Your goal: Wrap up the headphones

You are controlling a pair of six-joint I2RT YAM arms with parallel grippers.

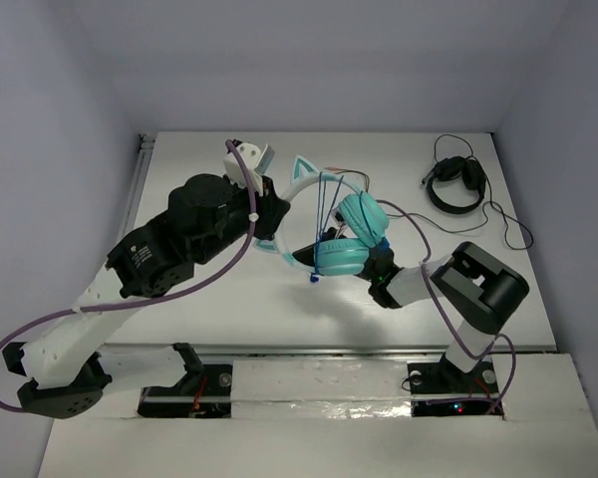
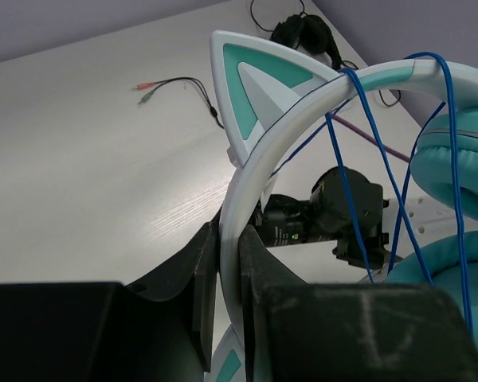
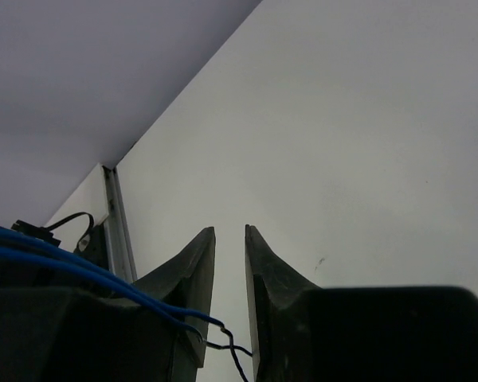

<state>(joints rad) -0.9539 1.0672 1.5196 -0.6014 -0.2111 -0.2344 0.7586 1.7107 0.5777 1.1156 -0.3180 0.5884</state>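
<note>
Now holding the headphones (image 1: 341,254) up above the desk (image 1: 279,309), not lying on it. Clamped by the left fingers (image 2: 209,267), pressed tight from both sides on the white headband (image 2: 247,183), just below one cat ear (image 2: 251,87). From the top view, hanging near the middle of the desk, with both teal ear cups (image 2: 454,159) close together. Wrapped with several turns of thin blue cable (image 2: 346,175), over the headband and down past the ear cups. On the right side, fingers (image 3: 201,259) apart by a narrow gap, clamped on nothing, just beside the lower ear cup. Low between them, one thin dark piece of the cable (image 3: 223,344) crossing the gap and reaching the finger on the right of that view. At the far right of the desk, small black headphones (image 1: 456,184) lying flat with their own black cable. Also on the desk, a loose black cable with one red tip and one green tip, well apart from both pairs of fingers.
</note>
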